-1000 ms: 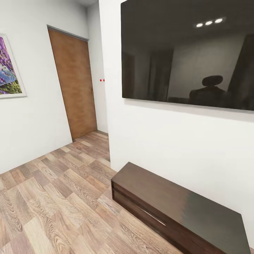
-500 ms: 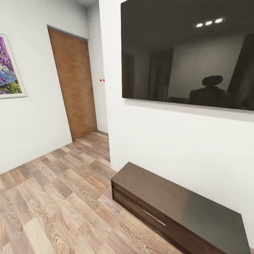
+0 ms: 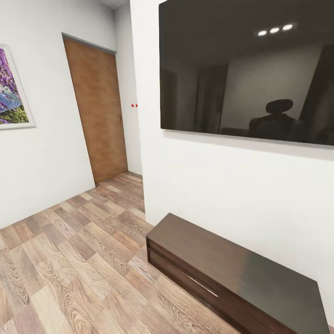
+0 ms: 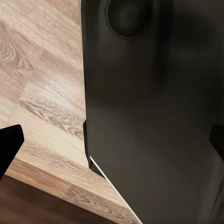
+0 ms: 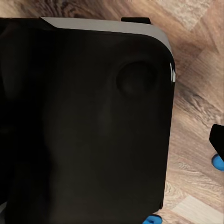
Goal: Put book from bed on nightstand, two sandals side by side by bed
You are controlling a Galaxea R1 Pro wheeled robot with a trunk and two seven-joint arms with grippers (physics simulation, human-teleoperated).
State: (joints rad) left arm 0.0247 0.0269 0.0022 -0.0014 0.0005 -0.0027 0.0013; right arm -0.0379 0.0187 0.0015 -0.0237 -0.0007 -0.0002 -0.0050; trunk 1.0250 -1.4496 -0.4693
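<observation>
At the left wrist frame's side edges, two dark fingertips are seen spread wide over the robot's black base. Right gripper state cannot be told; blue sandal bits are seen at lower right. Head view: wall console, TV, door.

Wall television above low console

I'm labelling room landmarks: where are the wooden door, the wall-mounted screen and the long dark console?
wooden door [image 3: 97,111], head view, middle of its panel.
wall-mounted screen [image 3: 241,69], head view, dark glass.
long dark console [image 3: 241,269], head view, glossy top.
</observation>
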